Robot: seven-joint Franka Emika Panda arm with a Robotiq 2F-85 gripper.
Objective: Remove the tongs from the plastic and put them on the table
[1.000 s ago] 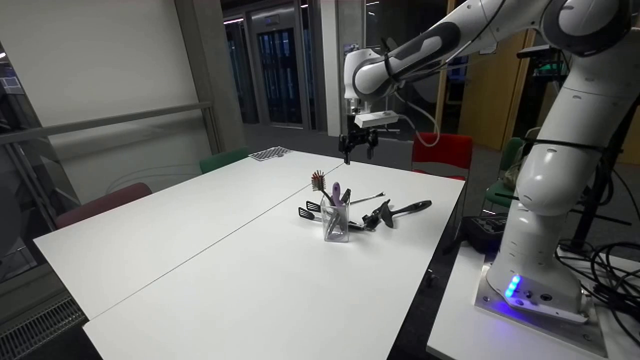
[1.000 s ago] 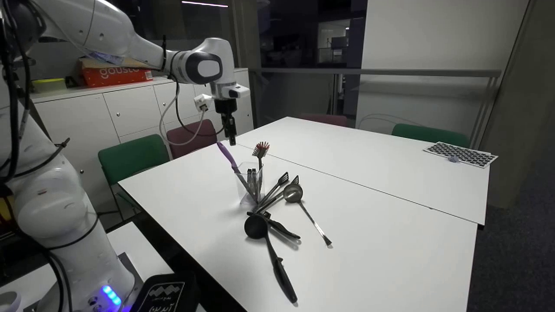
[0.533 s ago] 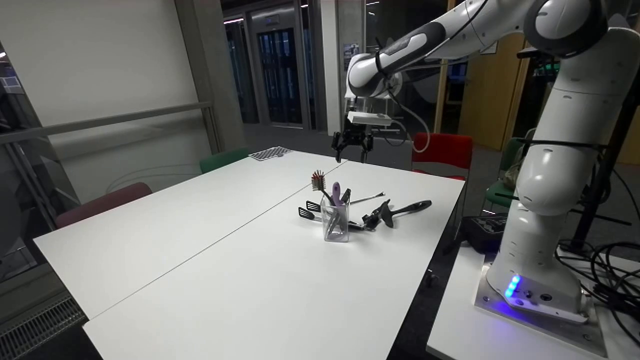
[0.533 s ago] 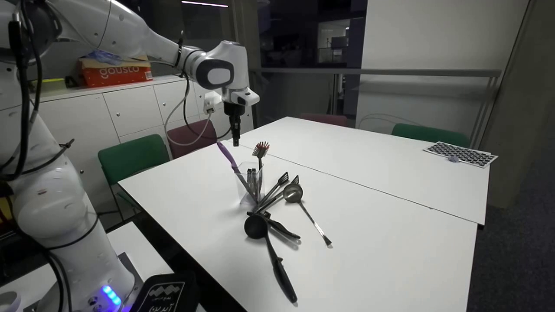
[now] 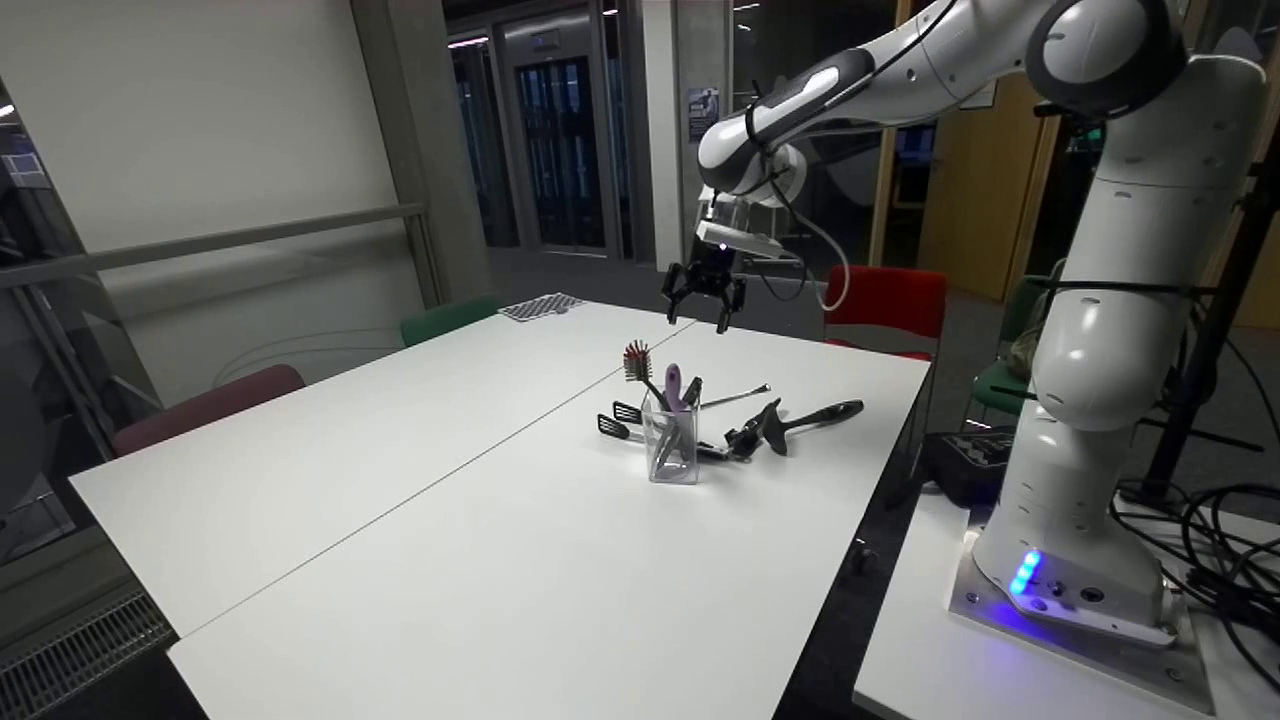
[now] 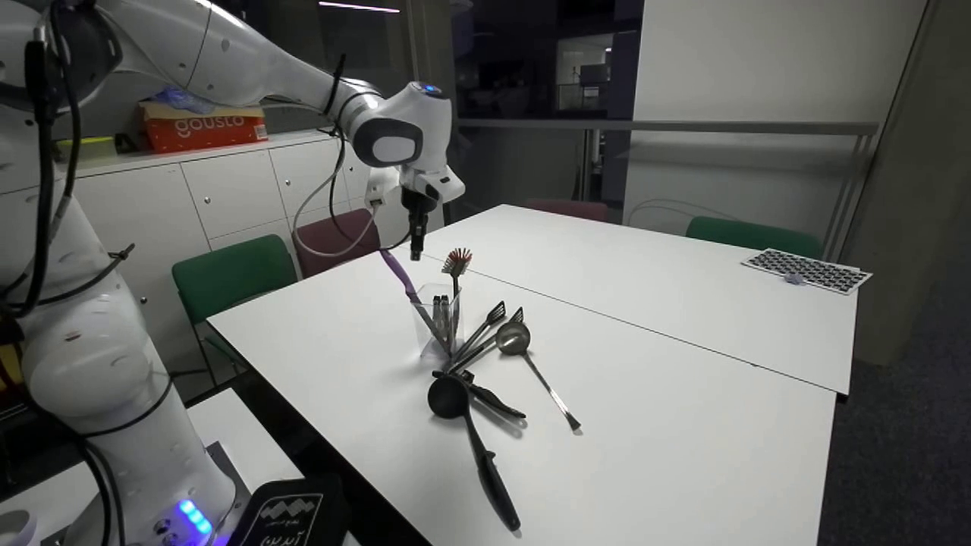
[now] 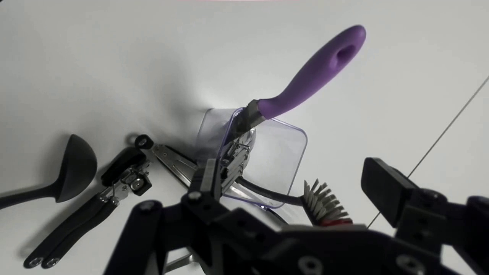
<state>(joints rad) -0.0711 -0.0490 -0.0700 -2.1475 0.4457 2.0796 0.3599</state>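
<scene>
The tongs, slender and metallic, stand inside the plastic holder with their upper end showing in the wrist view point(image 7: 237, 158) and in an exterior view point(image 6: 441, 311). The plastic, a small clear upright holder, shows in the wrist view point(image 7: 280, 152) and in both exterior views point(image 5: 672, 472) point(image 6: 426, 334). It stands on the white table point(image 5: 420, 600). My gripper point(image 5: 698, 324) is open and empty, pointing down above the level of the holder. It also shows in an exterior view point(image 6: 416, 256) and in the wrist view point(image 7: 293, 170), where one finger overlaps the holder's rim near the tongs.
The holder also bears a purple-handled utensil point(image 7: 313, 74) and a bristle brush point(image 7: 324, 204), both sticking out above the rim. Close by lie a black ladle point(image 6: 449, 397), a can opener point(image 7: 88, 214), a metal ladle point(image 6: 513, 338) and slotted utensils point(image 6: 493, 312). A checkered sheet point(image 6: 808, 271) lies farther off.
The gripper has shifted a little and lowered slightly, with the wrist now more tilted. It stays open. The holder, tongs and other utensils have not moved.
</scene>
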